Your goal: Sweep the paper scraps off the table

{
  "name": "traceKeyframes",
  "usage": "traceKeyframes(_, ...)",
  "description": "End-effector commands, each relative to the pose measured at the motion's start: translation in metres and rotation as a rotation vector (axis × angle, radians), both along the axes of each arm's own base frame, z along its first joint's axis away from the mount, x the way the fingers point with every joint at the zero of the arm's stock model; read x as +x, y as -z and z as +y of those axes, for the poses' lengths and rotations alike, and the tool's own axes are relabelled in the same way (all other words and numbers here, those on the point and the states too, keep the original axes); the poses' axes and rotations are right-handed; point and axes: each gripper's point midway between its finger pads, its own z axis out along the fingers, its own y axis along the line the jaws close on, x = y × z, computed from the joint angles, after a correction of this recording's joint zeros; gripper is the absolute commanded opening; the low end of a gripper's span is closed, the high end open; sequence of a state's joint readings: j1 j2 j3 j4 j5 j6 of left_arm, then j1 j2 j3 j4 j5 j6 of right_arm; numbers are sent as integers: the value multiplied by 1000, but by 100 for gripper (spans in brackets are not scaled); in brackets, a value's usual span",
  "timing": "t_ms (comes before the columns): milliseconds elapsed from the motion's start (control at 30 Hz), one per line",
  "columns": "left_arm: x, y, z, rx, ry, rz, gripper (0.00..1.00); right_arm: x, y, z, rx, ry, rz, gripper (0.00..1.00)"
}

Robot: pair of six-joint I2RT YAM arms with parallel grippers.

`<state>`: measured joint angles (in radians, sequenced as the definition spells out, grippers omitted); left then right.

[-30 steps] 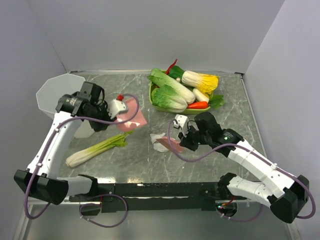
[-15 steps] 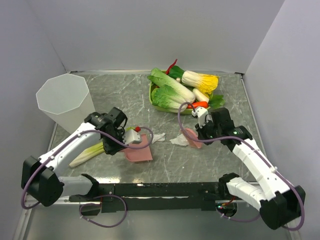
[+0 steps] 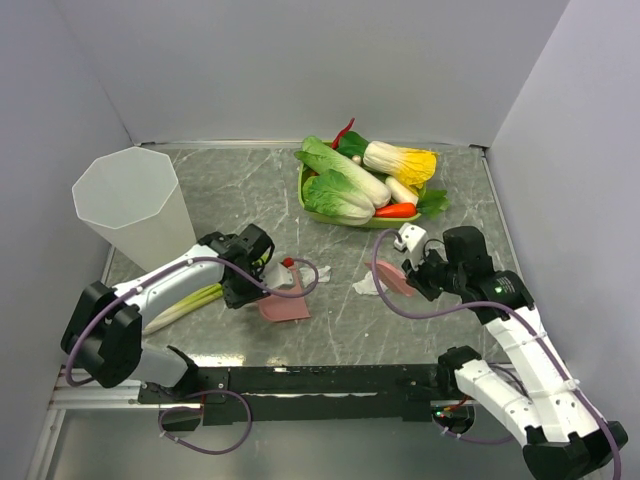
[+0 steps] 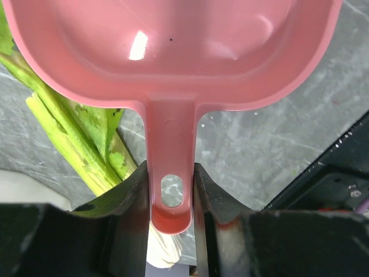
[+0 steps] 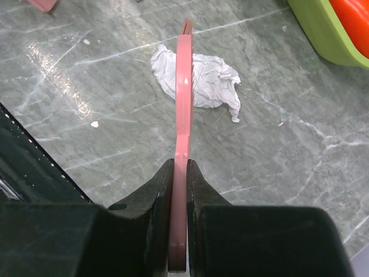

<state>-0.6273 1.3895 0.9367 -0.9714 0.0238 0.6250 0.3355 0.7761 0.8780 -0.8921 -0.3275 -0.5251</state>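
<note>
My left gripper is shut on the handle of the pink dustpan, which lies low over the grey-green table. In the left wrist view the handle sits between the jaws of the left gripper, and the pan looks empty. One white paper scrap lies at the dustpan's far edge. My right gripper is shut on a flat pink sweeper. In the right wrist view the right gripper holds the sweeper edge-on, right against a second paper scrap, which also shows from above.
A leek lies under my left arm, and also shows in the left wrist view. A tall white bin stands at the back left. A green tray piled with vegetables stands at the back centre, its corner in the right wrist view.
My left arm swung down from beside the bin and brought the dustpan to the table by the left scrap. My right gripper moved right with the sweeper; the right scrap shifted right.
</note>
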Motion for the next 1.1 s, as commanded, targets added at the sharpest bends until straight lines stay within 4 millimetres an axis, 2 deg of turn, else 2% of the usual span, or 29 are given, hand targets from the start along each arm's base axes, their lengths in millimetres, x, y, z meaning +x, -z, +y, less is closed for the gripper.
traceKeyframes(0, 11, 11, 2, 38, -37, -44, 8, 18, -21, 2, 32, 51, -69, 0)
traceKeyframes(100, 15, 15, 6, 69, -36, -46, 10, 30, -31, 12, 90, 72, -70, 0)
traceKeyframes(133, 16, 16, 6, 73, -38, -46, 11, 37, -42, 20, 134, 63, -95, 0)
traceKeyframes(200, 16, 16, 4, 67, -46, -41, 11, 44, -50, 39, 189, 20, -82, 0)
traceKeyframes(300, 17, 17, 0, 58, -49, -32, 16, 59, -52, 66, 212, -17, -61, 0)
traceKeyframes(333, 16, 19, 0, 55, -45, -28, 22, 68, -50, 73, 218, -20, -65, 0)
traceKeyframes(367, 14, 20, -3, 38, -36, -19, 25, 69, -49, 82, 222, -33, -66, 0)
traceKeyframes(400, 16, 23, -5, 26, -30, -29, 30, 73, -47, 84, 220, -25, -68, 0)
traceKeyframes(533, 19, 32, -16, -34, -25, -44, 40, 80, -38, 103, 236, -10, -2, 0)
traceKeyframes(700, 20, 37, -18, -65, -34, -70, 45, 79, -33, 114, 248, -9, 39, 0)
traceKeyframes(833, 18, 36, -14, -64, -59, -76, 46, 79, -25, 115, 224, 0, 36, 0)
traceKeyframes(967, 16, 33, -7, -42, -59, -78, 42, 84, -18, 116, 201, 32, 23, 0)
traceKeyframes(1067, 15, 26, -6, -35, -42, -74, 32, 92, -13, 115, 173, 64, 3, 0)
